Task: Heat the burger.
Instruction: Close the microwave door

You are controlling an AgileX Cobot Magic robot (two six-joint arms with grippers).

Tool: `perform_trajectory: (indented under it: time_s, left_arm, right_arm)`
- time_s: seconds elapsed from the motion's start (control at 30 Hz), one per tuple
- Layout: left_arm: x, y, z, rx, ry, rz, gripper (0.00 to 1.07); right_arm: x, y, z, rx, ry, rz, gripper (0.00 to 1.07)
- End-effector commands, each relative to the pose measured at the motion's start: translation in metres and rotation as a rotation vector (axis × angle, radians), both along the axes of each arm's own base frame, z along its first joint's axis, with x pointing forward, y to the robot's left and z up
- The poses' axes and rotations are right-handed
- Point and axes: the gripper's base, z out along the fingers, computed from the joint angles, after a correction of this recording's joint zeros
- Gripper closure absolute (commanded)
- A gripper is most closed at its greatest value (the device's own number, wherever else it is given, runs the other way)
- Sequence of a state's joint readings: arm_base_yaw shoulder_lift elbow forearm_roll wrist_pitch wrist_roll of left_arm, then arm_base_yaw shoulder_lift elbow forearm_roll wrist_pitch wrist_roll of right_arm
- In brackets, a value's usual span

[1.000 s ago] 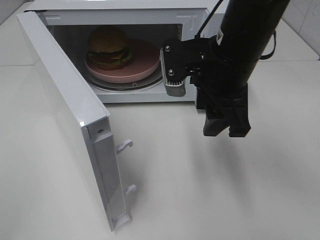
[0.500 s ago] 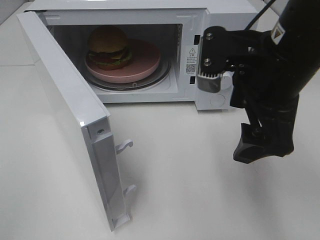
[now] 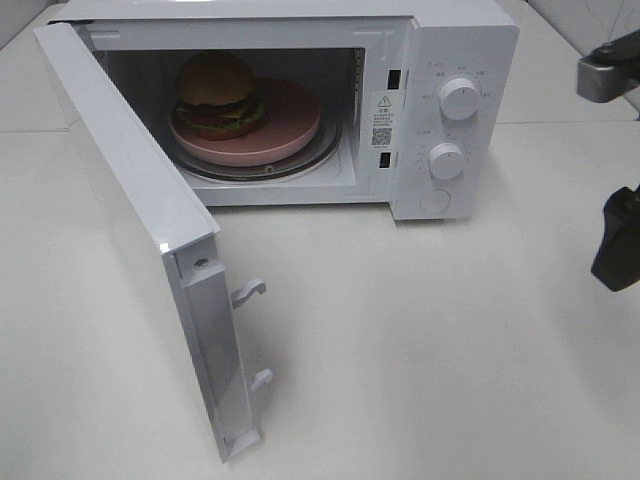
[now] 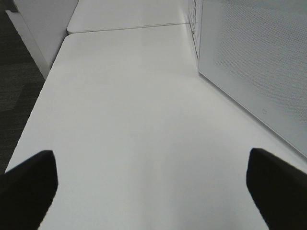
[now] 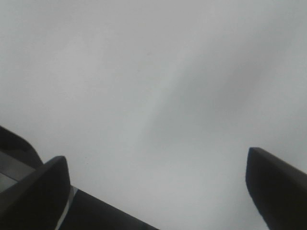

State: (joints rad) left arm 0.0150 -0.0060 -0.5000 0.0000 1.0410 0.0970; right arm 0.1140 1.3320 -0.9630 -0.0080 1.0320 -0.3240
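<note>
The burger [image 3: 217,95], golden bun over a dark filling, sits on a pink plate [image 3: 285,125] inside the white microwave [image 3: 455,60], whose door [image 3: 130,215] hangs wide open to the left. My right gripper [image 5: 156,187] is open over bare white tabletop, nothing between its fingers; only a dark finger [image 3: 617,240] shows at the far right edge of the high view. In the left wrist view my left gripper [image 4: 151,184] stands open above the table beside the microwave's perforated door. The left arm does not appear in the high view.
Two white knobs [image 3: 459,98] and a round button are on the microwave's control panel. The open door reaches far toward the front of the white table [image 3: 420,350]. The table's edge and dark floor [image 4: 19,81] show in the left wrist view.
My right arm has pulled away from the microwave's front, moving right until almost out of the high view, uncovering the control panel. Burger, plate and door have not moved.
</note>
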Motion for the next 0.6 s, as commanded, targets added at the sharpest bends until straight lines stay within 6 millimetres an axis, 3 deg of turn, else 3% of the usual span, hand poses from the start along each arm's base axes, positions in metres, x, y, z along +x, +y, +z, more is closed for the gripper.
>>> perform_trajectory:
  time_s: [0.03,0.1,0.4,0.53,0.57,0.6]
  left_arm:
    - [-0.002,-0.001,0.0,-0.009,-0.022,-0.012,0.07]
    - [-0.002,-0.001,0.0,-0.009,-0.022,-0.012,0.07]
    - [-0.002,-0.001,0.0,-0.009,-0.022,-0.012,0.07]
    - [-0.002,-0.001,0.0,-0.009,-0.022,-0.012,0.07]
    - [-0.002,-0.001,0.0,-0.009,-0.022,-0.012,0.07]
    - [-0.002,-0.001,0.0,-0.009,-0.022,-0.012,0.07]
  right_arm:
    - [0.0,-0.014,-0.003,0.005,-0.003,-0.126,0.14]
    - [0.0,-0.029,-0.003,0.002,-0.009,-0.23,0.14]
    - [-0.009,-0.037,0.0,0.009,-0.068,-0.299,0.18]
    - [-0.031,-0.036,0.004,0.025,-0.15,-0.325,0.2]
    - [-0.049,-0.035,0.007,0.035,-0.192,-0.343,0.21]
    - [-0.049,-0.035,0.007,0.035,-0.192,-0.343,0.21]
